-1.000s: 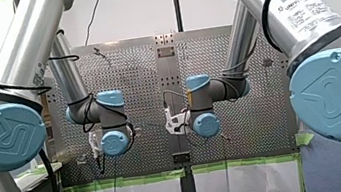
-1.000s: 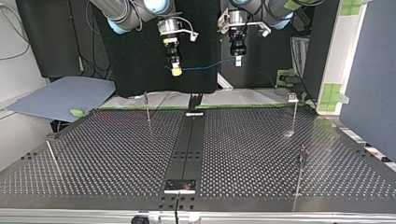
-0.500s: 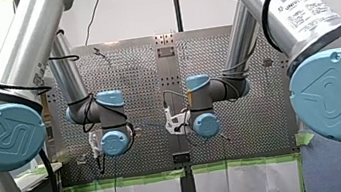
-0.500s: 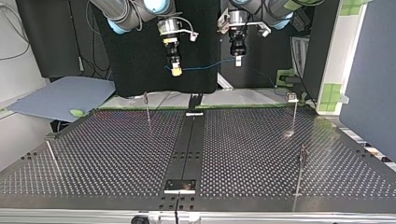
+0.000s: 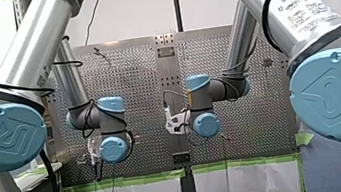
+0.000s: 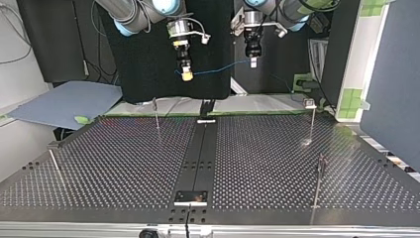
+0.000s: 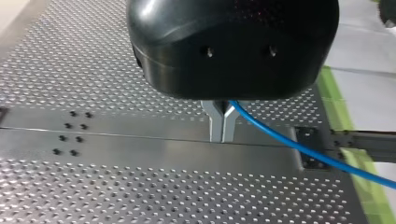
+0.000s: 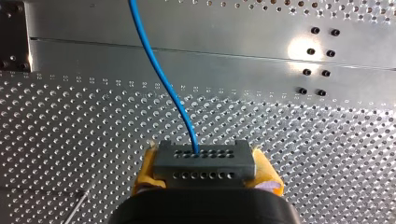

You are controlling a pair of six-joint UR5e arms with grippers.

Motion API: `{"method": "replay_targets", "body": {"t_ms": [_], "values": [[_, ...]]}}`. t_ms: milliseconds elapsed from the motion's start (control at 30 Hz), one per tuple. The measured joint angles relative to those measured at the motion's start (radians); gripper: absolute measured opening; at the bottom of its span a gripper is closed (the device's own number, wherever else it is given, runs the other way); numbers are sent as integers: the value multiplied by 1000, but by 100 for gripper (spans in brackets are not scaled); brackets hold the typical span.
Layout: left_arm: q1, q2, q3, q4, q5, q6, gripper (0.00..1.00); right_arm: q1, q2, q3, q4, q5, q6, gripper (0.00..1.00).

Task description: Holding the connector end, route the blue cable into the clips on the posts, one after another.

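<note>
The thin blue cable (image 6: 218, 69) hangs in the air between my two grippers, high above the table's far edge in the top view. My right gripper (image 6: 186, 74) has yellow pads and is shut on the grey connector block (image 8: 204, 161); the cable (image 8: 159, 74) leaves the block's face. My left gripper (image 6: 253, 62) has its metal fingers (image 7: 216, 122) shut on the cable (image 7: 299, 147), which runs off to one side of them. Thin posts with clips stand on the perforated table: two at the far side (image 6: 156, 113) (image 6: 312, 119) and one nearer (image 6: 319, 181).
A dark centre strip (image 6: 198, 158) runs down the perforated table. A leaning post (image 6: 53, 161) stands near the top view's left edge. A grey-blue sheet (image 6: 64, 101) lies beyond the table's far left corner, and green tape (image 6: 352, 99) marks the right side.
My left arm has shifted a little, down and to the left in the front view; its gripper sits slightly higher in the top view. My right arm and the connector have stayed put.
</note>
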Motion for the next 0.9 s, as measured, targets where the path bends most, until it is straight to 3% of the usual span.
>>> {"method": "replay_targets", "body": {"t_ms": [533, 900], "values": [[0, -16, 0, 0, 0, 0, 0, 3, 3, -4, 3, 4, -1, 0], [0, -16, 0, 0, 0, 0, 0, 8, 51, -20, 94, 20, -2, 0]]}}
